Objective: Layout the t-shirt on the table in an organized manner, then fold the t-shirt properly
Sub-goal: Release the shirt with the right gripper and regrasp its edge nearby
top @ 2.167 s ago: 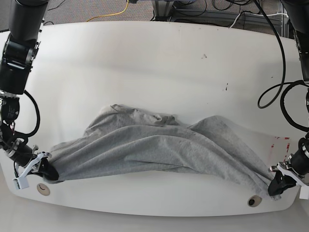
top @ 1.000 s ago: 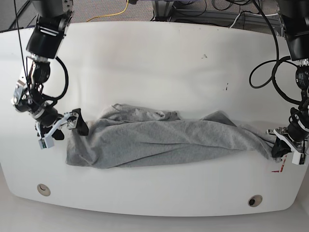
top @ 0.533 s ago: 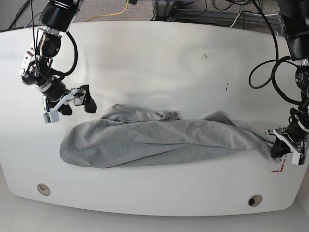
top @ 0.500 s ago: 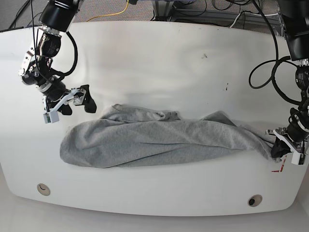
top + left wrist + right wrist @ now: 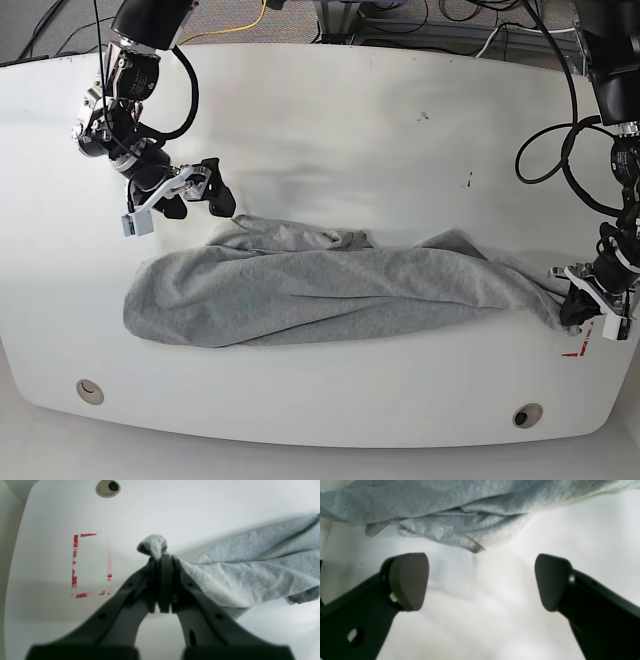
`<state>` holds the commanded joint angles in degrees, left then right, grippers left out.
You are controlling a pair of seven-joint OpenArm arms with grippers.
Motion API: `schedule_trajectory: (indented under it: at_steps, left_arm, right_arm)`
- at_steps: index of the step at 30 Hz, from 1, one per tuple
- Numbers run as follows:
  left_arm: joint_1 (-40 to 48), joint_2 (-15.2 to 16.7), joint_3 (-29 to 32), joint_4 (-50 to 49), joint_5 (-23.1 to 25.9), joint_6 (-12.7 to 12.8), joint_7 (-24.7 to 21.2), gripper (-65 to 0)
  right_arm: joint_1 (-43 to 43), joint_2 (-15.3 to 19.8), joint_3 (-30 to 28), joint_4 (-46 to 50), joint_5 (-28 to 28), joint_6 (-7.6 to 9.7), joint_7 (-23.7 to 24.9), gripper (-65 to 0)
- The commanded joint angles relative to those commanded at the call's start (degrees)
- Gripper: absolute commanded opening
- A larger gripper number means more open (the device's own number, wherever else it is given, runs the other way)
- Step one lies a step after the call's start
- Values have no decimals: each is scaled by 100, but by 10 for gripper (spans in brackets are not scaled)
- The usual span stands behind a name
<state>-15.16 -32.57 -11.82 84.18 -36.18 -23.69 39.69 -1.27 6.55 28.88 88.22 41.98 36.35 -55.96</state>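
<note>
The t-shirt [image 5: 330, 295] lies as a long, rumpled heather-grey roll across the glossy white table [image 5: 330, 130]. The left gripper [image 5: 161, 562] is clamped on a pinched knob of soft knit, beside the red dashed rectangle [image 5: 91, 565] (paint patchy). The right gripper [image 5: 481, 580], rounded dark pads spread wide, hovers empty just off a hemmed fold.

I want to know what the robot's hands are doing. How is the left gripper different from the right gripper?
The left gripper is shut, pinching one end of the light grey t-shirt; the right gripper is wide open, holding nothing. The left sits at the shirt's end near the red dashed mark; the right hovers above the glossy white table beside the shirt. Both have dark fingers.
</note>
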Motion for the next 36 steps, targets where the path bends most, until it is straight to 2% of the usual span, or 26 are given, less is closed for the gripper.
schedule_trajectory:
  at_steps: [6,21,31,36]
  left_arm:
    - [114,0,0,9,-9,0,0,-650]
    - [229,0,0,79,-9,-9,-18,-650]
    - [220,0,0,79,-9,-9,-18,-650]
    - [220,0,0,79,-9,-9,-18,-650]
  right_arm:
    - [9,35,-44,-422,0,-9,396,0]
    - [659,132,-70,-1741,0,26,624,0]
    - [844,70,-888,-1785,0,-18,985,0]
    - [905,-62,-985,-1881,0,-26,1064,0]
